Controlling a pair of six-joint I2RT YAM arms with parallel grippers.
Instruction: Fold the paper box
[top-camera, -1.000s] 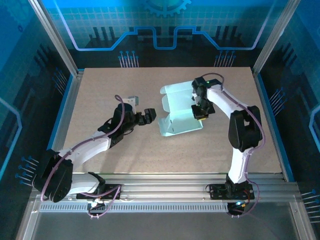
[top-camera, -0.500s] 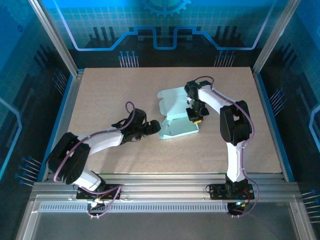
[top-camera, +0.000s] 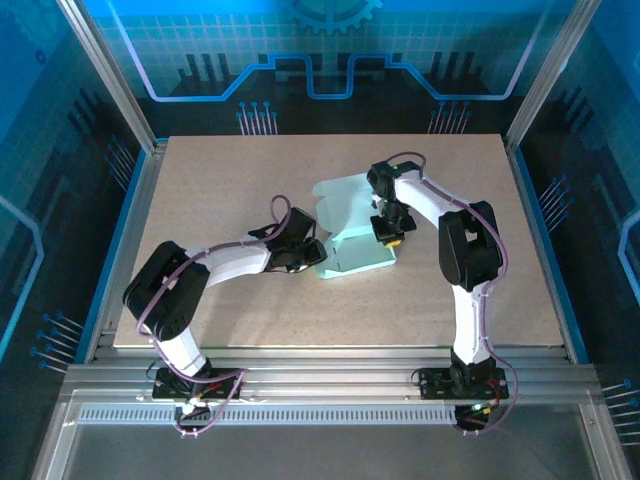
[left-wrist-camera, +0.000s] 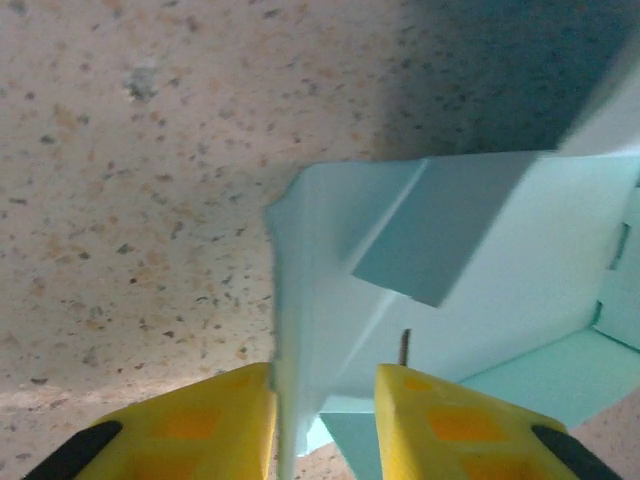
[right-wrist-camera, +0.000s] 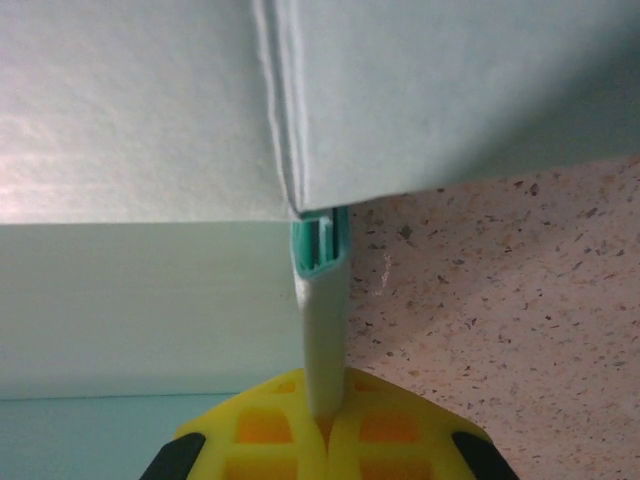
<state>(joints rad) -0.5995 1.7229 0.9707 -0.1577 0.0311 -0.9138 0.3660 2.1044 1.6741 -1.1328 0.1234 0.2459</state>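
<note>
Half-formed paper box (top-camera: 352, 235) sits mid-tabletop (top-camera: 220, 180). Right jaws are clamped on a thin folded flap at its right side; left jaws are apart, astride the upright wall edge at its left. Risk: if the left jaws close off-centre or pull against the right clamp, the thin card could crease, tear or slip free.

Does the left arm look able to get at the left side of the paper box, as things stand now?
Likely yes. The left gripper is at the paper box, its open fingers on both sides of a thin edge, nothing in the way. The right gripper pinches another flap elsewhere.
</note>
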